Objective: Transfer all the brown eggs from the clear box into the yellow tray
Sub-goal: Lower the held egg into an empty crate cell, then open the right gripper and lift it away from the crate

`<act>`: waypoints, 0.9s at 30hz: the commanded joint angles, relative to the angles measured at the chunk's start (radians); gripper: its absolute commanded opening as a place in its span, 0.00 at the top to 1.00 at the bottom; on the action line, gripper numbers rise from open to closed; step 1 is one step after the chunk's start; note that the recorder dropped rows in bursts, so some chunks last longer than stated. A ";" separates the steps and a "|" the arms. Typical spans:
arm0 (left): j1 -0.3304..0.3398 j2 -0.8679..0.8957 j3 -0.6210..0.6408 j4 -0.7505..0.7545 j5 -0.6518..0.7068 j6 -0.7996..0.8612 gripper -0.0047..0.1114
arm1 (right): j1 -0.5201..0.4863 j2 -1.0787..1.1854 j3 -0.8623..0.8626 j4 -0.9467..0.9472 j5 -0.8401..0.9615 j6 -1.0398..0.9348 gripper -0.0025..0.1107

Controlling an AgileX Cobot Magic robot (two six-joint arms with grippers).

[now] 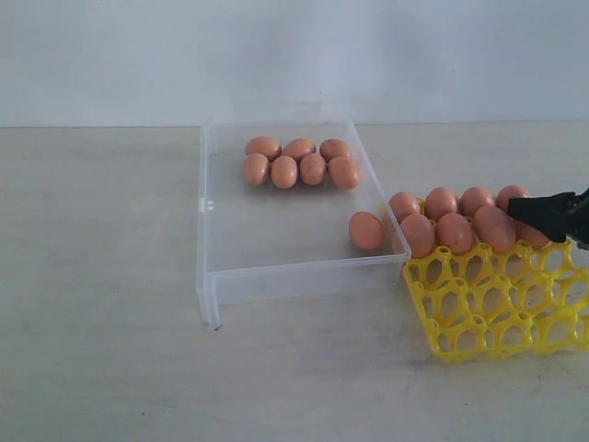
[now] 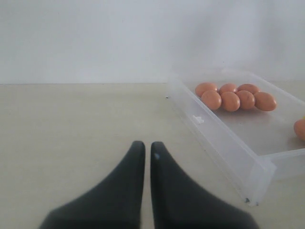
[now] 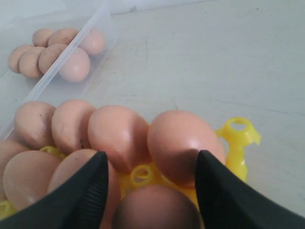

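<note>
Left claw [image 2: 147, 145], pressed together and empty, hangs over the beige counter [image 1: 101, 331]. Centre frame, eight orange-brown oval eggs [image 1: 284, 171] lie in the transparent low-walled plastic box [image 1: 276, 281]: seven clustered, one alone at its lower-right corner. Lower right, about eight sit in the upper rows of the bright yellow lattice tray [image 1: 488, 313], where the right claw [image 3: 151, 162] stands spread around one. The job looks roughly half done.

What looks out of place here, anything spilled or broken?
Nothing spilled or broken. One brown egg lies alone near the clear box's right wall, apart from the other seven eggs clustered at its far end.
</note>
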 commanded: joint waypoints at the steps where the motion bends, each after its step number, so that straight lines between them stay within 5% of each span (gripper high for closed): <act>1: 0.004 -0.002 0.003 -0.003 -0.001 0.002 0.92 | 0.040 0.018 -0.003 0.001 0.018 -0.038 0.55; 15: 0.004 -0.002 0.003 -0.003 -0.001 0.002 0.92 | 0.039 0.007 -0.003 0.074 -0.028 -0.053 0.55; 27: 0.004 -0.002 0.003 -0.003 -0.001 0.002 0.92 | 0.041 -0.219 -0.003 0.155 -0.110 0.004 0.57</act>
